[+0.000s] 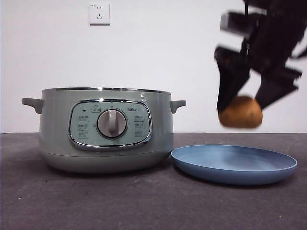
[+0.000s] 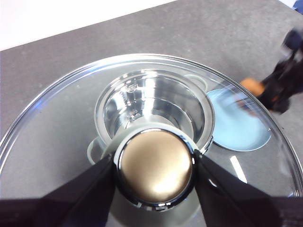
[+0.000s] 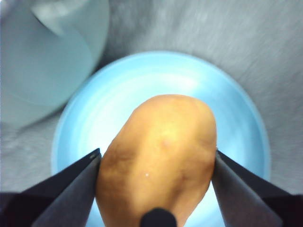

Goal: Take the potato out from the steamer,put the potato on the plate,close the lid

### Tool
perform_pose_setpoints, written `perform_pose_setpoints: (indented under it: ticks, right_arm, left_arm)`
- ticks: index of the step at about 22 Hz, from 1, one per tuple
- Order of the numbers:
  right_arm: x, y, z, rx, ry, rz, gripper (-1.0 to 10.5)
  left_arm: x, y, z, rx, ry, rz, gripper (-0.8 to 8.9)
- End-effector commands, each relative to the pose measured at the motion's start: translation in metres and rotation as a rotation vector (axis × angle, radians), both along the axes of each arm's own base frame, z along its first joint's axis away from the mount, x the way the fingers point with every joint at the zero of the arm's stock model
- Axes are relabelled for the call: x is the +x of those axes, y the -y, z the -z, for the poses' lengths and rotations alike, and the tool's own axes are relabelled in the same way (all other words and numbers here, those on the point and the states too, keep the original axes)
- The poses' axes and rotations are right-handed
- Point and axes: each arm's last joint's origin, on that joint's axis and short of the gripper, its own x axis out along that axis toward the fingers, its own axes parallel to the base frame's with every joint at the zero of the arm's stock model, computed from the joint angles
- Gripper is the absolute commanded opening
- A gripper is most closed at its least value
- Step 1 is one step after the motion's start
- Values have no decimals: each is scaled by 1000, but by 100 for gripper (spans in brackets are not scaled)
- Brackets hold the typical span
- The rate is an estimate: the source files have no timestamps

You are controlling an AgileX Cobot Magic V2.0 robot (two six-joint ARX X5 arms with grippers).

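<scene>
My right gripper [image 1: 241,109] is shut on the brown potato [image 1: 240,112] and holds it in the air above the light-blue plate [image 1: 233,164]. In the right wrist view the potato [image 3: 158,163] sits between the jaws over the plate [image 3: 236,118]. The sage-green steamer [image 1: 105,129] stands open to the plate's left. My left gripper [image 2: 154,166] is shut on the knob [image 2: 154,163] of the clear glass lid [image 2: 57,123], held high above the steamer; the steamer's shiny inner pot [image 2: 151,106] shows through the glass.
A dark grey table [image 1: 96,201] carries the steamer and plate. A white wall with a power socket [image 1: 99,13] stands behind. The steamer's side handle [image 1: 178,105] points toward the plate.
</scene>
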Motion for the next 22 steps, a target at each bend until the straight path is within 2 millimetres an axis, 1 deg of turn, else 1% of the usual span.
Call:
perform_pose_setpoints:
  ticks: [1,9,11,15,16,17,19,21,22]
  right_arm:
    - [2,-1,19,4,-17,12,-14]
    - [16,-7,49,-9,-50,11,-13]
    - [17,-7,53,-13,-60,12,-13]
    - [17,-7,54,-15,-71,16,2]
    - [17,-7,54,-12,-75,23,27]
    - [17,-7,55,-7,-81,33,77]
    - [17,-6,55,-8,-88,40,226]
    - [16,-5,55,-11,-96,43,418]
    - [16,-5,55,-12,-100,44,495]
  left_arm:
    - [-3,-1,-8,-10,71,12,-9]
    - [0,0,-8,-9,67,13,-9]
    - [1,0,-8,-8,64,13,-9]
    - [1,0,-8,-10,72,13,-9]
    - [2,0,-9,-11,77,13,-9]
    - [2,1,-9,-12,80,13,-9]
    - [6,2,-9,-13,78,17,-9]
    - [11,3,-7,-23,64,37,-9]
    - [14,4,-6,-26,57,47,-9]
